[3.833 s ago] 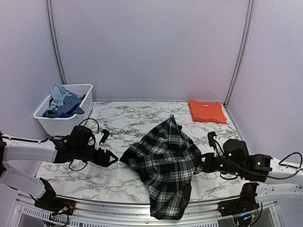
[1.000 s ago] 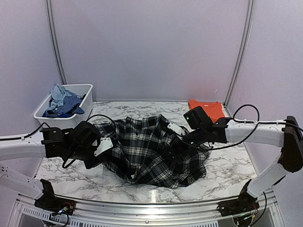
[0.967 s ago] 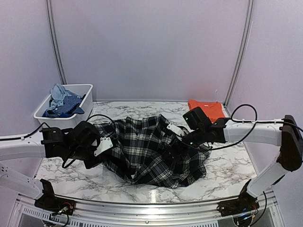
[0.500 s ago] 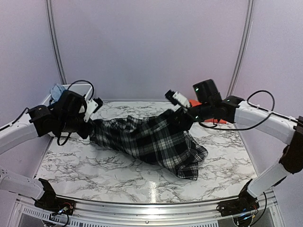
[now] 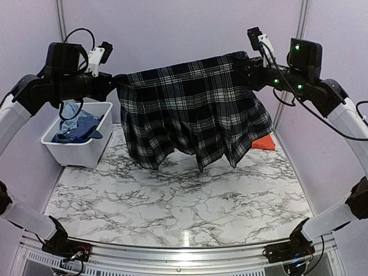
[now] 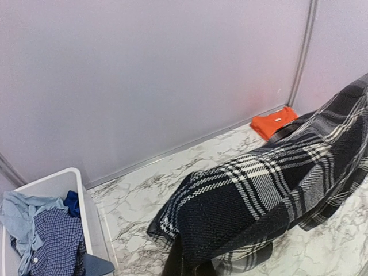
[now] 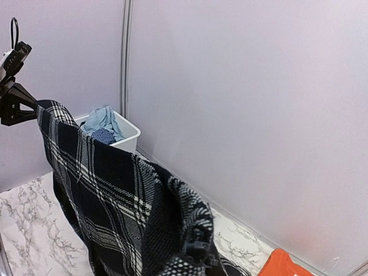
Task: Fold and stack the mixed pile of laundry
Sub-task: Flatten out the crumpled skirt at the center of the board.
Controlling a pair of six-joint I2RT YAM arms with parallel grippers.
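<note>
The black-and-white plaid piece hangs spread out high above the marble table. My left gripper is shut on its upper left corner. My right gripper is shut on its upper right corner. In both wrist views the plaid cloth hangs from my fingers. The folded orange T-shirt lies at the back right, partly hidden behind the plaid hem. A pale blue piece lies in the bin with a darker blue patterned garment.
The white plastic bin stands at the back left of the table, under my left arm. The pale back wall sits close behind the hanging cloth. Its lower edge dangles just above the table's back half.
The plaid piece lay bunched on the table a second ago. Both arms have risen and drawn apart, lifting it clear and stretching its top edge between them.
</note>
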